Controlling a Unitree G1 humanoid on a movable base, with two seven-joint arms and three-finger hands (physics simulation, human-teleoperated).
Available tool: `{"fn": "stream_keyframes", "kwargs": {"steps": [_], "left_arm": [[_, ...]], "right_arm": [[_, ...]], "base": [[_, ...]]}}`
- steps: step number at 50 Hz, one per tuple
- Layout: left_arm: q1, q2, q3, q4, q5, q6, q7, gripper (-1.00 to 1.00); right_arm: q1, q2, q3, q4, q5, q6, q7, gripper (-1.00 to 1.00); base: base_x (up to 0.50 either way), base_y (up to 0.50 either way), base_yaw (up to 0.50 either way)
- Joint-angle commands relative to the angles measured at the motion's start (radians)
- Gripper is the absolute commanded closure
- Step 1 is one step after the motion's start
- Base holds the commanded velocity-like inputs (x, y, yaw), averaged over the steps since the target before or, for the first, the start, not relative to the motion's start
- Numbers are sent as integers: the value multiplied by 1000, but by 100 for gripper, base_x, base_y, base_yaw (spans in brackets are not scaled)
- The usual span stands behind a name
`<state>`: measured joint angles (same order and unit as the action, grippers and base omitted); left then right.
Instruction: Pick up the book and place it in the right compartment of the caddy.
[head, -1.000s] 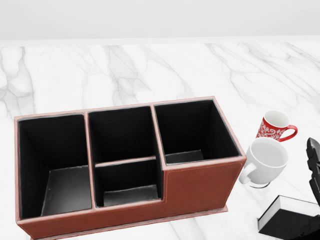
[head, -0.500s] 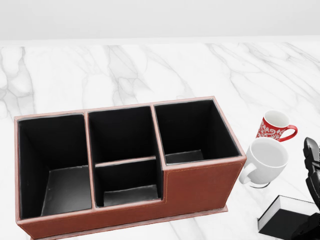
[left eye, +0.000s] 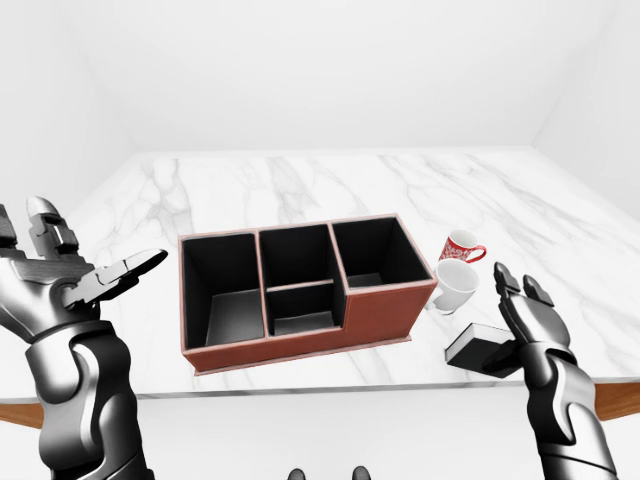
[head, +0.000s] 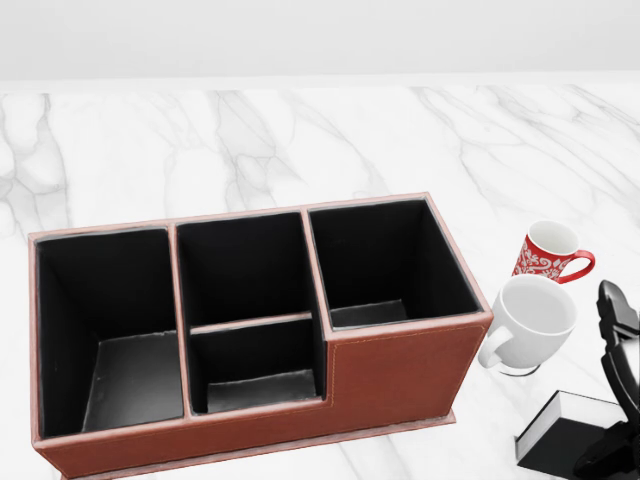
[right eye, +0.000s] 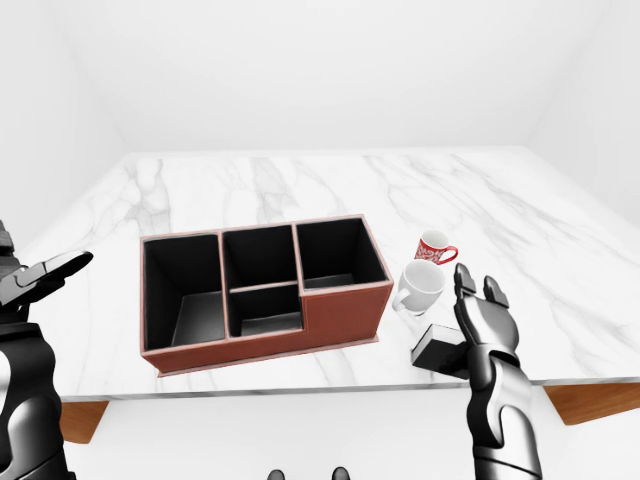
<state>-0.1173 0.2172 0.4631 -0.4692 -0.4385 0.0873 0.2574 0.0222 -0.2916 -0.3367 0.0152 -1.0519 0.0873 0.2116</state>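
The book (left eye: 472, 347) is black with white page edges and lies flat on the marble table near its near edge, right of the caddy; it also shows in the head view (head: 560, 435). The brown caddy (left eye: 370, 306) has black compartments; its right compartment (left eye: 375, 258) is empty. My right hand (left eye: 520, 312) is open, fingers spread, hovering over the book's right part, thumb reaching down beside it. My left hand (left eye: 75, 272) is open and raised at the left, well away from the caddy.
A white mug (left eye: 455, 286) stands next to the caddy's right end, and a red patterned mug (left eye: 462, 247) just beyond it, both close to the book. The marble table (left eye: 300, 180) stretches far above the caddy. Its wooden edge (left eye: 610, 392) shows bottom right.
In the head view my right hand has moved left and down over the book's right side. The caddy, mugs and book have not moved.
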Motion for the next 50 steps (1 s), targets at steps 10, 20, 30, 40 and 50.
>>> {"fn": "stream_keyframes", "kwargs": {"steps": [10,20,30,40,50], "left_arm": [[0,1,1,3,-1,0,0,-100],[1,-1,0,0,1,0,1,-100],[1,-2,-1,3,2,0,0,-100],[1,0,0,2,0,0,1,-100],[0,0,-1,6,1,0,0,-100]], "right_arm": [[8,-15,27,83,14,0,-39,-100],[14,-11,16,76,3,0,-6,-100],[8,-14,27,102,11,0,-15,-100],[19,-9,32,96,31,0,6,-64],[21,-4,28,75,49,0,30,100]], "base": [[0,0,0],[0,0,0],[0,0,0],[0,0,0],[0,0,0]]}}
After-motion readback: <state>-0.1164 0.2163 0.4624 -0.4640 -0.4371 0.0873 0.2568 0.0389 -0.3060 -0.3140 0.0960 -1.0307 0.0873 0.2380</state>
